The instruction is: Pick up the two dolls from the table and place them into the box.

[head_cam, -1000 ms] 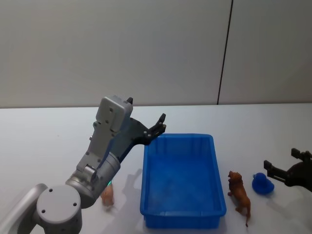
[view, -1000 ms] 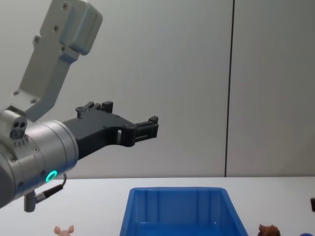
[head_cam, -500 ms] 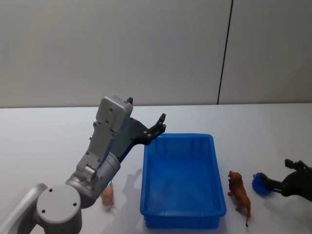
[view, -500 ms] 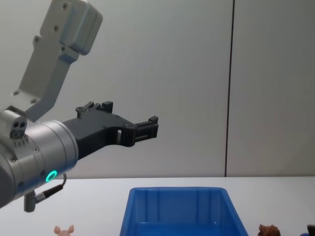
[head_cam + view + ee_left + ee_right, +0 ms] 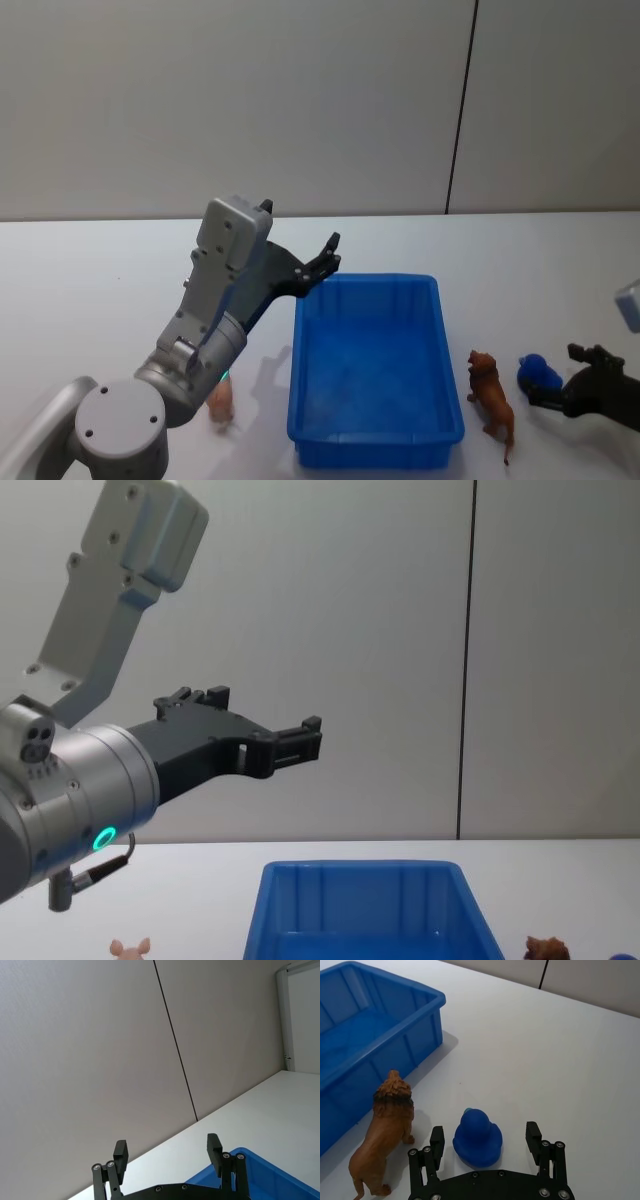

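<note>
- We are leaving the pink doll on the table, left of the box.
- We are holding the left gripper high by the box's far left corner, wide and empty.
- The brown doll is standing right of the box; our right gripper is straddling the blue duck beside it, spread wide.
- We are judging the first pick as pending: the next move calls for closing on the blue duck.
</note>
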Controlling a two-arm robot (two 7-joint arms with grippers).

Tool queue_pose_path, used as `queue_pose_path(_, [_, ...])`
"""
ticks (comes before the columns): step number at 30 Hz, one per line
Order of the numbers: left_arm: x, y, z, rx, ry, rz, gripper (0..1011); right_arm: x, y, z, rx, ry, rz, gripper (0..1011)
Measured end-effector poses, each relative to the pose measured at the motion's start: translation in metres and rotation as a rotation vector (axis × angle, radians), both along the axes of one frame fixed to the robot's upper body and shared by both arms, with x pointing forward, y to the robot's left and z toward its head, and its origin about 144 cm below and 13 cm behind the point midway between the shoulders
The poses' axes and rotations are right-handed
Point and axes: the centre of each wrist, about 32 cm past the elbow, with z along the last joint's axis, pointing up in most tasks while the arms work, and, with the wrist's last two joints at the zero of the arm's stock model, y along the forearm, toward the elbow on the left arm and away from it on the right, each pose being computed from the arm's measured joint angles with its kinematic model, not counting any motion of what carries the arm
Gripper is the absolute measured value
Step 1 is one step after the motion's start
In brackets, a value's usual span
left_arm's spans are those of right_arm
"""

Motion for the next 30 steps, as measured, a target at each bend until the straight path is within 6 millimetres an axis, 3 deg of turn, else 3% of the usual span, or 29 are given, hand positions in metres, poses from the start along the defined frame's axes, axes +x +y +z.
queue_pose_path(7, [0.000,0.000,0.000,0.000,0.000,0.000,1001,0.004,0.003,-0.006,-0.005,0.024,0.014,998])
queue_pose_path(15, [0.000,0.000,0.000,0.000,0.000,0.000,1001,0.006,0.006,-0.009,-0.004,0.041,0.025,834])
queue_pose_path(23, [0.000,0.000,0.000,0.000,0.000,0.000,1001,0.007,0.008,-0.011,-0.003,0.048,0.027,576])
queue_pose_path(30, [0.000,0.000,0.000,0.000,0.000,0.000,1001,0.006,0.009,-0.011,0.000,0.033,0.021,504])
